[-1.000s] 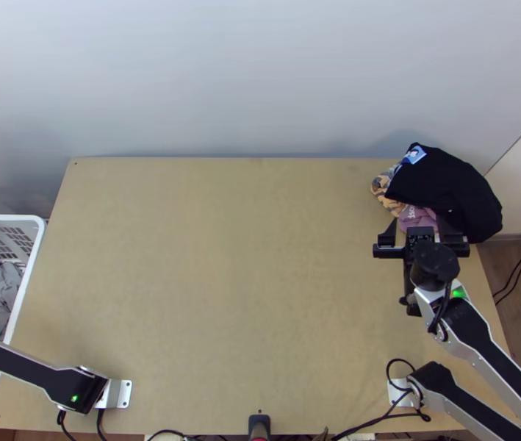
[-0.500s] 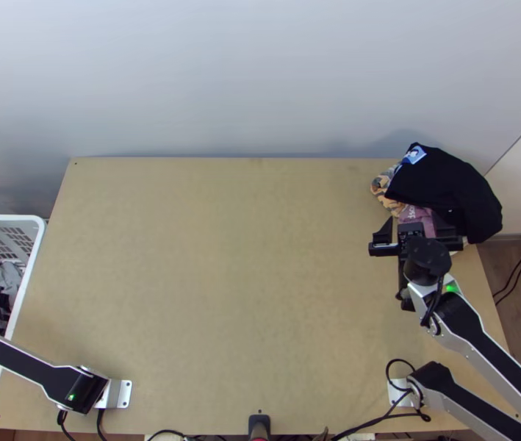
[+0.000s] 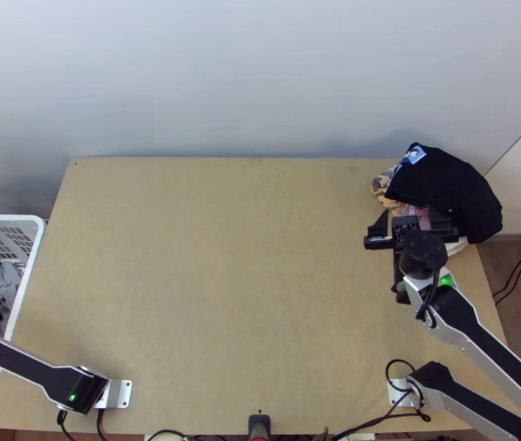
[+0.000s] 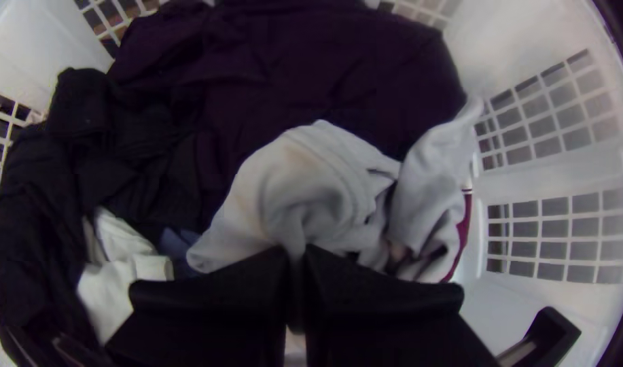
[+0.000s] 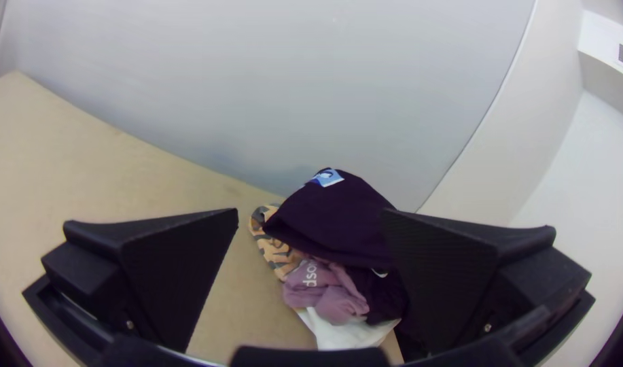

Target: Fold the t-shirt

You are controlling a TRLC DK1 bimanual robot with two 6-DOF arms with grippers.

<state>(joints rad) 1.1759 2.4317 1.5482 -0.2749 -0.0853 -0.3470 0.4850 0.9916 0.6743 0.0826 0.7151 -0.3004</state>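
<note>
In the top view, my right gripper (image 3: 411, 217) stands open at the near side of a clothes pile on the table's far right corner. The pile has a bunched black garment (image 3: 444, 187) on top. From the right wrist view, nothing is between the wide-apart fingers of my right gripper (image 5: 311, 212); beyond them lie the black garment (image 5: 331, 221), a mauve cloth (image 5: 325, 289) and an orange patterned one (image 5: 272, 248). Inside the laundry basket, my left gripper (image 4: 295, 255) is shut on a bunched light grey cloth (image 4: 311, 180). What garment this is, I cannot tell.
The white basket (image 3: 31, 257) stands against the table's left side, with dark purple cloth (image 4: 325, 54), black cloth (image 4: 32, 190) and white cloth (image 4: 117, 278) in it. Bare wood covers the middle of the table (image 3: 223, 279). A wall rises behind its far edge.
In the top view, my right gripper has moved a little left and slightly toward the far edge, still open. The left arm's visible link has shifted slightly over the basket.
</note>
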